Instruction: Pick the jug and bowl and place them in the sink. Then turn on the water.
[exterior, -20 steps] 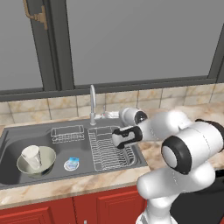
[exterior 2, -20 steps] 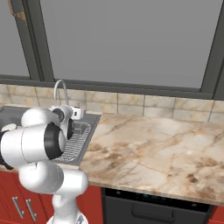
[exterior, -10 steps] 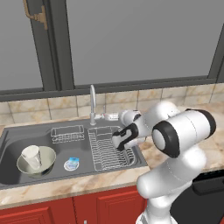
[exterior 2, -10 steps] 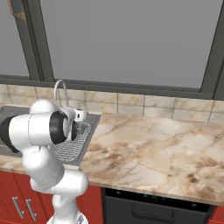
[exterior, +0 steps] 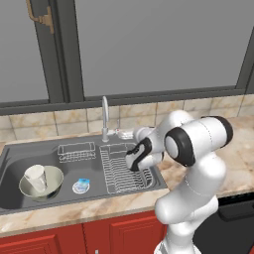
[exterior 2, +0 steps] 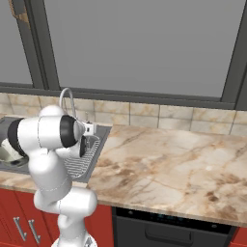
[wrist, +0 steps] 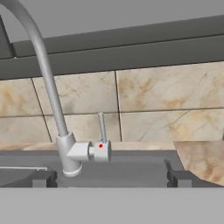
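Your gripper (wrist: 109, 178) has its jaws spread wide with nothing between them, and it's aimed straight at the faucet (wrist: 48, 87). From the hand view the little lever handle (wrist: 101, 127) stands upright on the faucet body, right between the two fingertips (wrist: 41, 178), a bit beyond them, not touching. From the left base view the gripper (exterior: 133, 161) hangs over the wire rack (exterior: 124, 168) on the drainboard side of the sink (exterior: 15, 198). Off in the left basin, the jug (exterior: 35, 177) sits inside the bowl (exterior: 53, 178), with the small blue-white drain disc (exterior: 81, 185) just beside the bowl. Can't make out any water at the spout.
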Controlling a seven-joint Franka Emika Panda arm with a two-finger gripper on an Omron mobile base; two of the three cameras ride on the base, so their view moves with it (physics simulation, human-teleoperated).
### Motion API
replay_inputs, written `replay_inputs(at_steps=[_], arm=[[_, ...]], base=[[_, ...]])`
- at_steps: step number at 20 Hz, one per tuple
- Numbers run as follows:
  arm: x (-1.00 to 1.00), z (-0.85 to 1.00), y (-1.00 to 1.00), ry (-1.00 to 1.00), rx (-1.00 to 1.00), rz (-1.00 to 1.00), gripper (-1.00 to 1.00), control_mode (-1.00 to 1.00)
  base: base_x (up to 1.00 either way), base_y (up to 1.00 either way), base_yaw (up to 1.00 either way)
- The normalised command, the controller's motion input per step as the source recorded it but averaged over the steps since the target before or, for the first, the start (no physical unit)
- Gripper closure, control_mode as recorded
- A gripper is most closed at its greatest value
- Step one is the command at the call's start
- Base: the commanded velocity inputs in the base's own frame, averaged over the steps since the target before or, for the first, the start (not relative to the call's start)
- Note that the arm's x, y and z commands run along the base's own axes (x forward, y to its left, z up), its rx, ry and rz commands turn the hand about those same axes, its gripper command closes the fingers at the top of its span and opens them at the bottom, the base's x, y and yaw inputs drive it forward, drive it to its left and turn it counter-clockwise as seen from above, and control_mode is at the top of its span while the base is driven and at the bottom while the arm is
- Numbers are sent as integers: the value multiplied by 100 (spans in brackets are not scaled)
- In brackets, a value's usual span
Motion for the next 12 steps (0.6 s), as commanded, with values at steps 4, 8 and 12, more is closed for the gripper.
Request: replay_inputs(at_steps=[4,8,12], arm=[[23,-1,22,-1,-2,-6,-100,-100],[21,0,23,0,0,-5,-100,-100],[20,0,34,0,0,-3,-100,-100]], base=[[0,0,0],[0,0,0],[0,0,0]])
